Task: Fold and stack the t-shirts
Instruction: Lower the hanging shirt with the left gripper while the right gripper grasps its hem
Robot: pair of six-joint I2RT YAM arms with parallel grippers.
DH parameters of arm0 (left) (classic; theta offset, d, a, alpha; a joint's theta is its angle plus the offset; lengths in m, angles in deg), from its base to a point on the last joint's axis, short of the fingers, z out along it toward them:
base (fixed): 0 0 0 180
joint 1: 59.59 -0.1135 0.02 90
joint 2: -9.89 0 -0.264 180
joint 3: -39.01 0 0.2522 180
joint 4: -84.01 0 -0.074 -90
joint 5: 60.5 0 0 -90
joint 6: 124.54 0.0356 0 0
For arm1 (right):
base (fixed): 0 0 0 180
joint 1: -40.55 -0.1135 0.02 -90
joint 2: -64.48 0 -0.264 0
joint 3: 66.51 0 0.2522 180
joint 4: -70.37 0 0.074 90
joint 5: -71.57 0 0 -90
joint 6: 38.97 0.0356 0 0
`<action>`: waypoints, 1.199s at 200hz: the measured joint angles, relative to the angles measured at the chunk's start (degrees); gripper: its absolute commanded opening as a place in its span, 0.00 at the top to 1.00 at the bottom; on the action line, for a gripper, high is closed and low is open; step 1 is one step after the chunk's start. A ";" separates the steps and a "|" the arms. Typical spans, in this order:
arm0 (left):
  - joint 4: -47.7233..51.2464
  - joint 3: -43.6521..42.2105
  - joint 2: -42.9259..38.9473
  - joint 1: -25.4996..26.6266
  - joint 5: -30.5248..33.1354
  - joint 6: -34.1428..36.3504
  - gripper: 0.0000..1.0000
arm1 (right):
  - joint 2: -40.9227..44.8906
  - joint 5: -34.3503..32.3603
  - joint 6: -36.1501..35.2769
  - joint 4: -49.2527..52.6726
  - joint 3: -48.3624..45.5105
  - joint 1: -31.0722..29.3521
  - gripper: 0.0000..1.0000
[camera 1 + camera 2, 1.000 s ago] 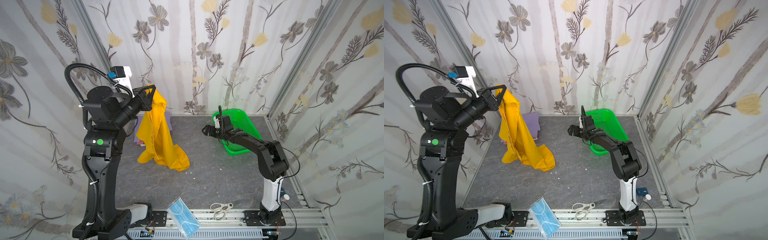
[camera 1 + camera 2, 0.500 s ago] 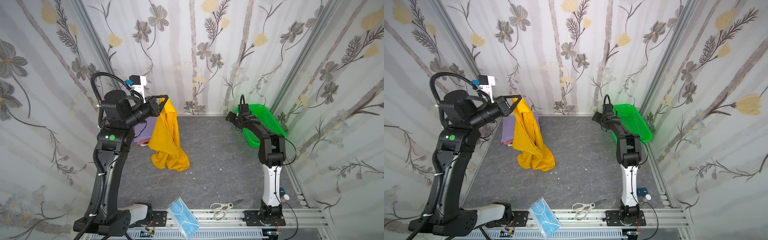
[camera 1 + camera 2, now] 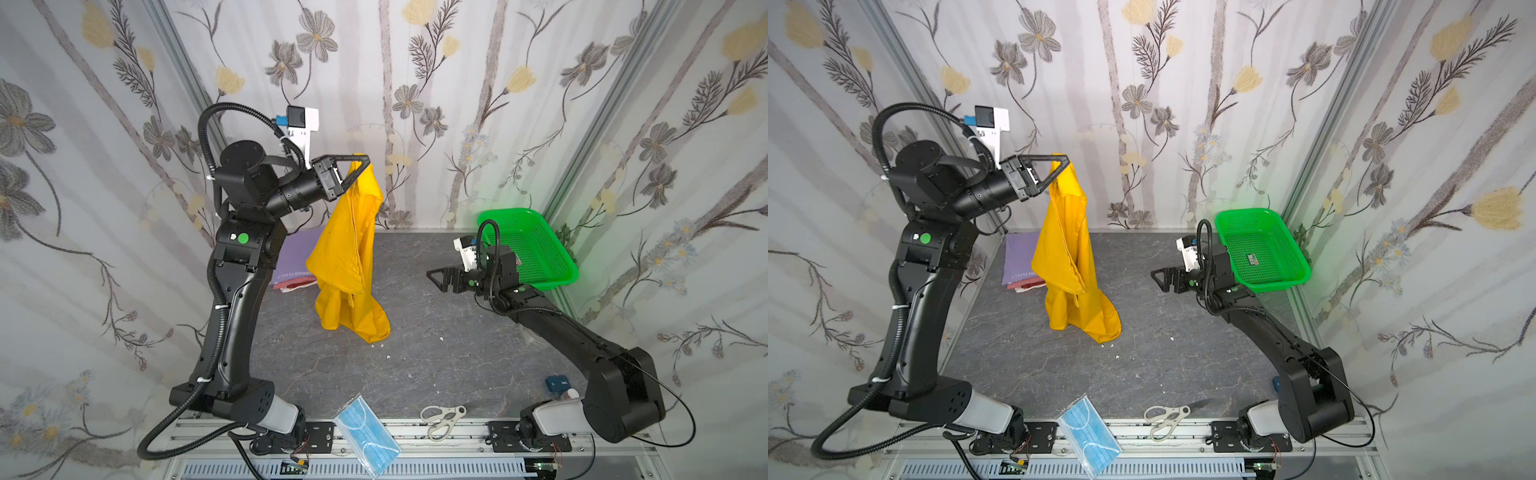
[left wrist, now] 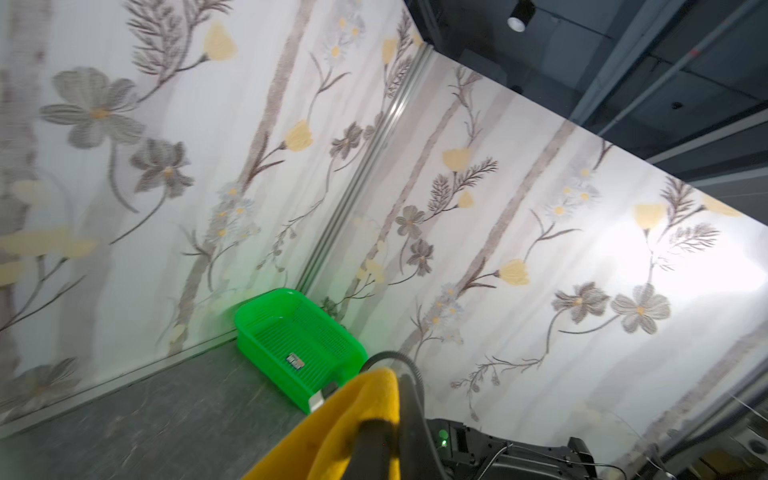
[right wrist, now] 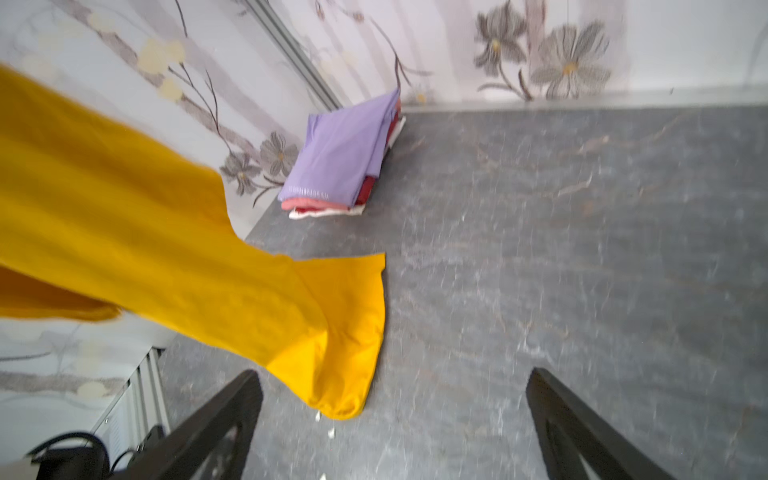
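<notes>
My left gripper [image 3: 365, 160] [image 3: 1064, 160] is raised at the back left and is shut on the top edge of a mustard-yellow t-shirt [image 3: 349, 257] [image 3: 1069, 257]. The shirt hangs down and its lower end rests crumpled on the grey table. In the left wrist view the yellow cloth [image 4: 345, 424] is pinched in that gripper [image 4: 392, 415]. My right gripper [image 3: 432, 276] [image 3: 1156, 276] [image 5: 390, 399] stands open and empty, well above the table, facing the shirt [image 5: 166, 249] without touching it. Behind the shirt lies a folded stack of t-shirts, lilac [image 3: 297, 259] [image 5: 340, 153] on top, pink, red and white [image 5: 320, 208] beneath.
A green mesh basket [image 3: 528, 245] [image 3: 1262, 245] [image 4: 291, 332] leans at the back right corner, close behind the right wrist. A blue face mask [image 3: 368, 436] and scissors [image 3: 440, 417] lie on the front rail. Flowered walls close in three sides.
My left gripper has carried the yellow t-shirt rightwards and higher. My right gripper went back toward the basket, then came up toward the table's middle, still open.
</notes>
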 measured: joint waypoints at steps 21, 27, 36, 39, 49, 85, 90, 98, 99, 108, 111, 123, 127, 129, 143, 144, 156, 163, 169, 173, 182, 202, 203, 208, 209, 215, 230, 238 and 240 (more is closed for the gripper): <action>-5.51 8.85 6.71 3.10 -5.25 -5.95 1.00 | 1.84 0.02 0.42 -0.76 -5.70 -2.23 0.02; -7.02 10.27 7.80 3.34 -6.10 -7.63 1.00 | 2.60 0.02 0.79 -1.79 -7.74 -2.49 0.01; -9.03 11.69 8.79 3.32 -6.86 -9.75 1.00 | 4.20 -0.94 1.07 -2.29 -10.73 -2.49 0.01; -9.49 12.04 8.98 3.28 -7.06 -10.29 1.00 | 4.66 -1.29 1.46 -2.34 -11.54 -2.45 0.01; -10.82 12.72 9.31 3.21 -7.61 -11.69 1.00 | 6.05 -2.36 2.12 -2.27 -13.70 -2.32 0.01; -12.22 15.63 10.71 2.80 -8.04 -13.90 1.00 | 9.92 -5.79 2.36 -2.25 -14.69 -0.55 0.00; -11.65 15.58 10.69 2.36 -8.07 -13.90 1.00 | 10.45 -6.54 2.38 -2.08 -14.73 -0.46 0.00; -11.04 13.75 9.84 1.20 -7.96 -13.60 1.00 | 11.58 -7.85 2.43 -1.77 -14.97 -0.28 0.00; -10.93 13.16 9.55 0.96 -7.85 -13.33 1.00 | 11.69 -7.96 2.43 -1.77 -14.99 -0.26 0.00; -10.05 7.56 6.86 -0.74 -7.30 -12.55 1.00 | 13.27 -9.42 2.86 -1.40 -15.61 -0.28 0.00; -9.97 4.46 5.35 -1.64 -7.02 -12.35 1.00 | 13.75 -9.77 2.95 -1.31 -15.87 -0.28 0.00; -10.67 -9.11 -0.57 -4.94 -5.05 -10.80 1.00 | 15.80 -11.43 3.02 -0.57 -17.22 -0.28 0.00; -10.84 -14.03 -2.60 -6.27 -4.17 -10.49 1.00 | 16.35 -11.96 3.10 -0.55 -17.68 -0.28 0.00; -10.51 -16.09 -3.43 -6.84 -3.78 -10.16 1.00 | 16.59 -12.35 3.28 -0.48 -17.94 -0.26 0.00; -9.16 -27.78 -7.10 -10.86 -0.98 -8.57 1.00 | 17.53 -15.30 3.48 0.66 -19.26 -0.02 0.00; -9.01 -28.24 -7.19 -11.04 -0.87 -8.46 1.00 | 17.53 -15.45 3.48 0.76 -19.28 -0.02 0.00; -6.29 -34.21 -8.39 -13.33 2.27 -6.51 1.00 | 17.07 -17.09 3.89 2.84 -19.37 0.09 0.01; -5.16 -37.33 -9.03 -14.25 3.37 -5.27 1.00 | 16.52 -17.59 3.89 3.80 -19.32 -0.13 0.01; -4.20 -39.89 -9.66 -14.84 4.11 -4.61 1.00 | 15.98 -18.27 3.89 4.83 -19.26 -1.03 0.01; -3.89 -41.53 -10.08 -15.21 4.57 -4.04 1.00 | 15.74 -18.49 3.87 5.35 -19.26 -1.68 0.02; -2.93 -44.59 -10.86 -16.04 5.88 -2.91 1.00 | 15.23 -18.60 3.98 6.78 -19.28 -3.98 0.04; -0.68 -48.63 -11.63 -17.55 8.26 -0.70 1.00 | 14.03 -19.85 5.42 7.65 -19.52 -11.08 0.11; -0.61 -48.72 -11.63 -17.59 8.31 -0.66 1.00 | 13.94 -19.82 5.44 7.65 -19.52 -11.41 0.11; -0.42 -49.29 -11.67 -17.94 8.81 -0.24 1.00 | 13.31 -19.96 6.08 7.54 -19.47 -13.97 0.12; -0.35 -49.44 -11.69 -18.03 8.94 -0.15 1.00 | 13.20 -19.91 6.10 7.52 -19.47 -14.29 0.13; -0.26 -49.96 -11.69 -18.36 9.31 0.35 1.00 | 12.11 -19.82 6.58 7.54 -19.12 -17.11 0.15; -0.20 -51.08 -11.72 -19.15 9.70 0.76 1.00 | 7.63 -19.78 7.98 7.37 -16.83 -23.50 0.18; -0.28 -51.63 -11.72 -19.43 9.88 1.05 1.00 | 4.13 -19.08 8.70 6.97 -14.73 -26.10 0.20; -0.31 -51.74 -11.72 -19.47 9.88 1.09 1.00 | 3.28 -19.02 8.90 6.86 -14.16 -26.62 0.21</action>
